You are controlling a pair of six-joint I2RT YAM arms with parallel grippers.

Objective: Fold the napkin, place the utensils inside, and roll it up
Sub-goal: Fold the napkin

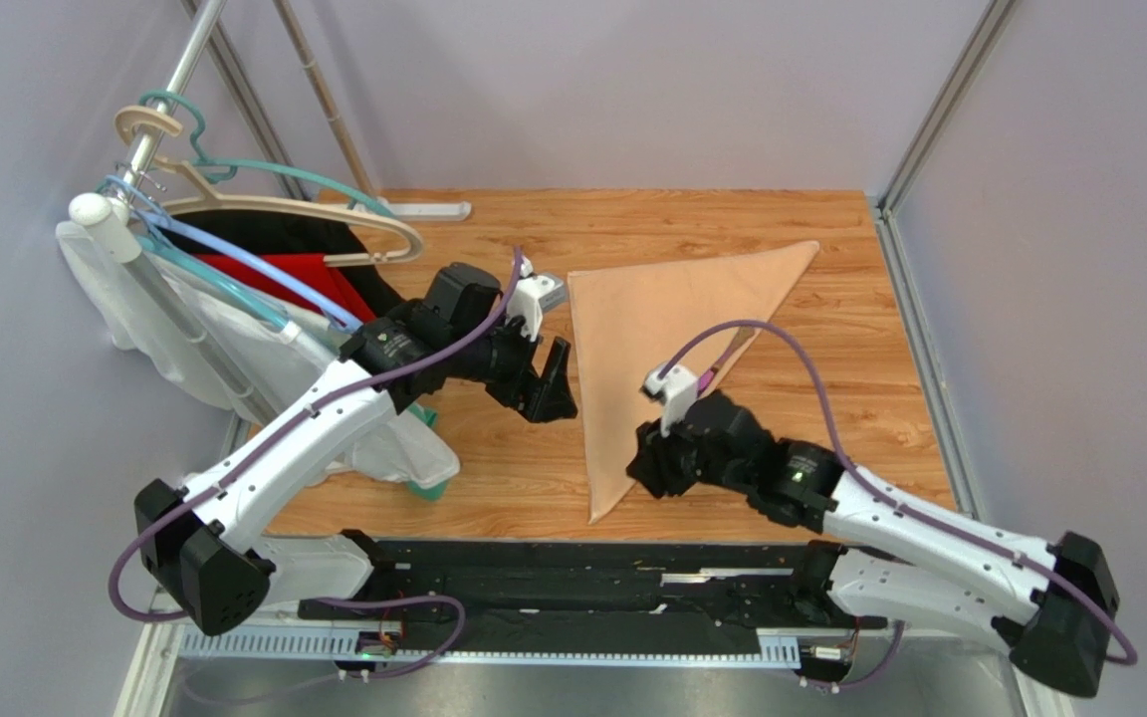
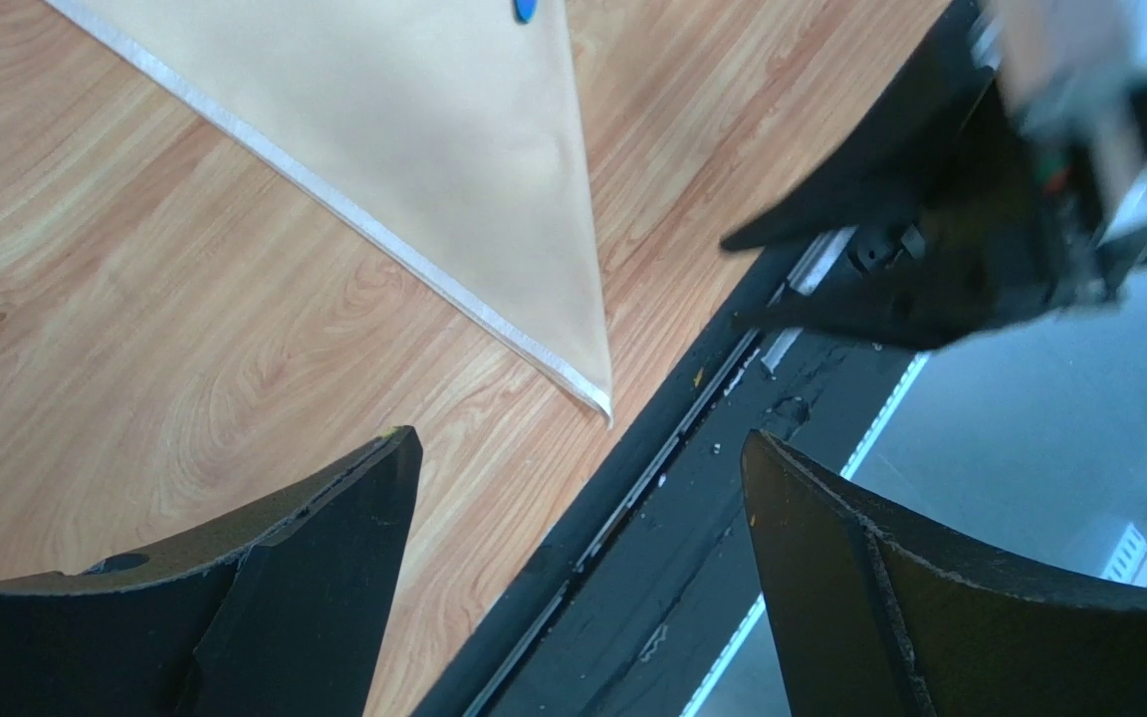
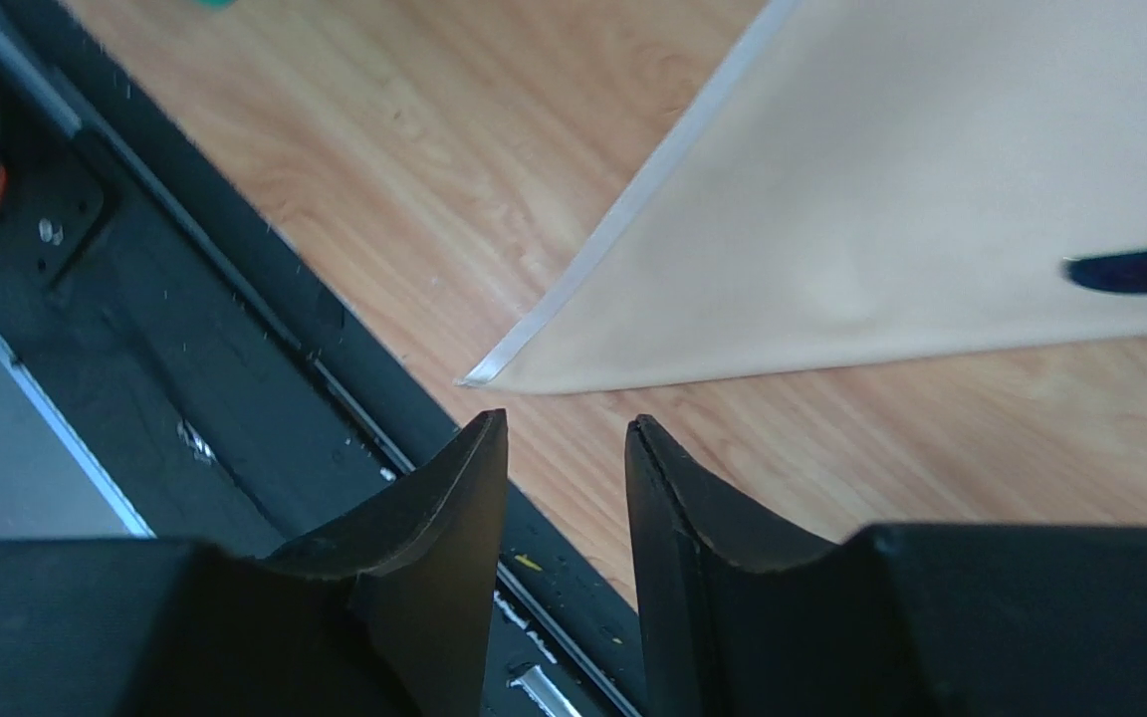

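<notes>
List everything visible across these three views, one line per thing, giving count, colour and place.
napkin: one, peach-beige, folded into a triangle, flat mid-table.
utensil: one, purple with a brown end, lying on the napkin.
table: one, light wood, under everything.
hangers: at least three, tan, teal and pale blue, far left.
garments: white, red and black, hanging on those hangers.
cables: two, purple, one along each arm.
left gripper: one, black, jaws wide apart, empty, over bare wood left of the napkin.
right gripper: one, black, jaws narrowly apart, empty, by the napkin's near corner.
</notes>
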